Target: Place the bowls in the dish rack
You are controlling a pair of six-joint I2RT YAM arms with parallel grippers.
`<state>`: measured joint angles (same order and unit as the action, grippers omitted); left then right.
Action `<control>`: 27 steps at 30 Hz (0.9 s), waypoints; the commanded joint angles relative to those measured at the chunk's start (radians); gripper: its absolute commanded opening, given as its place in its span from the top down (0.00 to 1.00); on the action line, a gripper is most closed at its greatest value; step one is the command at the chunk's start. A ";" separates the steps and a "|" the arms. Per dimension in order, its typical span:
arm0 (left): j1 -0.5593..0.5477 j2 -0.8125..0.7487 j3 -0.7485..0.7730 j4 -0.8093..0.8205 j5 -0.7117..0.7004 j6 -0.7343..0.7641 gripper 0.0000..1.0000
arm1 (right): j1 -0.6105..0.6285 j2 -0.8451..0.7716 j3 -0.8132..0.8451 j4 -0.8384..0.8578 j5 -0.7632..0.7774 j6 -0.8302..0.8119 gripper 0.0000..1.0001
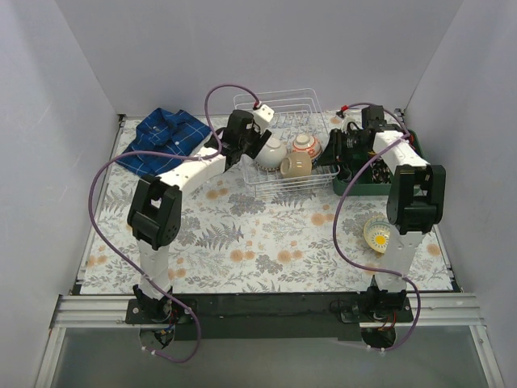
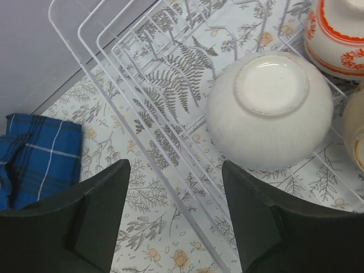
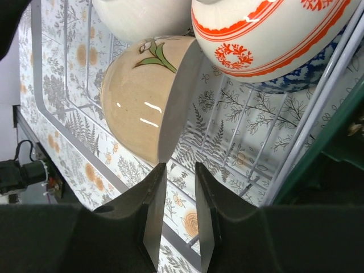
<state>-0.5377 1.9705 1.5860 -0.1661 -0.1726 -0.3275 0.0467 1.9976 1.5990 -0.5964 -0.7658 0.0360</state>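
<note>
The white wire dish rack (image 1: 284, 105) stands at the back middle. In it lie a white bowl (image 1: 271, 151) bottom-up, a red-patterned bowl (image 1: 305, 145) and a tan bowl (image 1: 296, 165) on its side. A yellow bowl (image 1: 376, 233) sits on the mat by the right arm. My left gripper (image 1: 252, 145) is open and empty over the rack's left edge (image 2: 114, 85), with the white bowl (image 2: 270, 111) just ahead of it. My right gripper (image 3: 180, 170) is slightly open and empty at the rack's right side, its fingertips just below the tan bowl's (image 3: 148, 96) rim.
A blue plaid cloth (image 1: 166, 139) lies at the back left. A green tray (image 1: 363, 184) holds dark items to the right of the rack, under the right arm. A blue-patterned piece (image 3: 310, 68) shows under the red-patterned bowl (image 3: 267, 34).
</note>
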 commanded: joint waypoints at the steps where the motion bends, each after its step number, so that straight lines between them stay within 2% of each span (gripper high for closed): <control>1: 0.016 -0.012 0.074 0.008 -0.099 -0.056 0.34 | -0.002 -0.077 0.024 -0.022 0.033 -0.083 0.65; 6: 0.041 0.011 0.138 -0.035 -0.114 -0.102 0.34 | -0.002 -0.098 0.078 -0.022 0.066 -0.114 0.64; 9: 0.056 0.039 0.177 -0.076 -0.094 -0.125 0.35 | -0.002 -0.089 0.117 -0.005 0.140 -0.117 0.58; 10: 0.062 0.044 0.178 -0.081 -0.094 -0.128 0.36 | -0.002 -0.086 0.128 0.001 0.161 -0.119 0.51; 13: 0.070 0.065 0.183 -0.084 -0.094 -0.136 0.38 | -0.002 -0.060 0.185 0.020 0.224 -0.140 0.47; 19: 0.084 0.112 0.190 -0.090 -0.074 -0.169 0.41 | 0.005 0.015 0.297 0.033 0.339 -0.160 0.45; 24: 0.094 0.154 0.212 -0.116 -0.044 -0.216 0.42 | 0.022 0.069 0.318 0.050 0.397 -0.166 0.45; 27: 0.096 0.166 0.218 -0.121 -0.033 -0.220 0.48 | 0.041 0.095 0.328 0.052 0.417 -0.182 0.45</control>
<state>-0.4503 2.1509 1.7523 -0.2771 -0.2310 -0.5198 0.0597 2.0487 1.8839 -0.5671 -0.4091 -0.1146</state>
